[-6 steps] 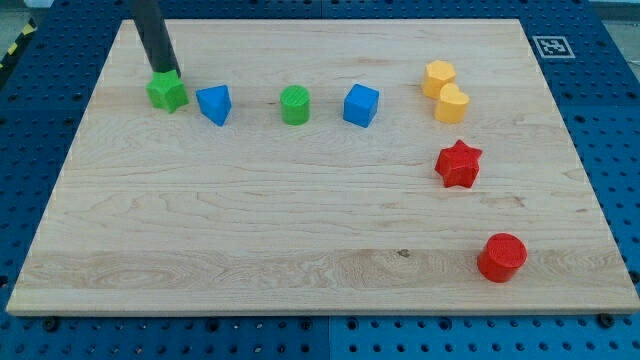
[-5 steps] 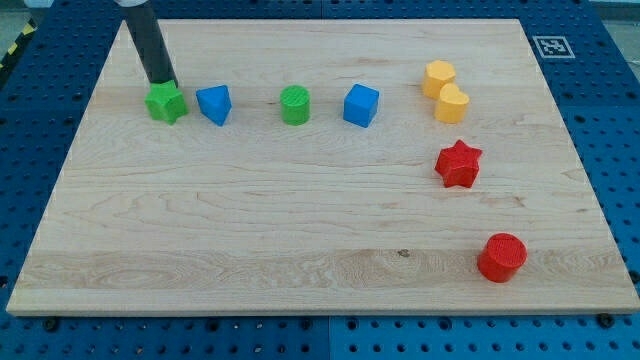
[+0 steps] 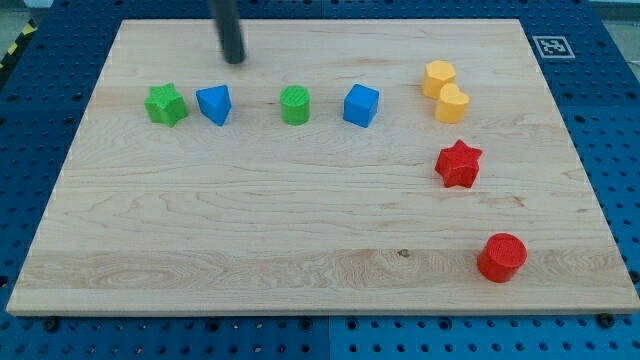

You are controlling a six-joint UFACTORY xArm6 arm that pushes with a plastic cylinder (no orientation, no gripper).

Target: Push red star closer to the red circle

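Two red (image 3: 459, 164), two yellow (image 3: 438, 77), two blue (image 3: 214, 103), two green blocks (image 3: 165, 104); my tip (image 3: 235, 60), bearing no fingers, behind the blue triangle.

A light wooden surface (image 3: 300, 220) with fine grain lines is seen lying flat. It is laid on a blue base (image 3: 40, 120) full of small round holes. A little black and white square tag (image 3: 552, 46) is stuck at the top right corner. Yellow and black stripes (image 3: 14, 47) are seen far left
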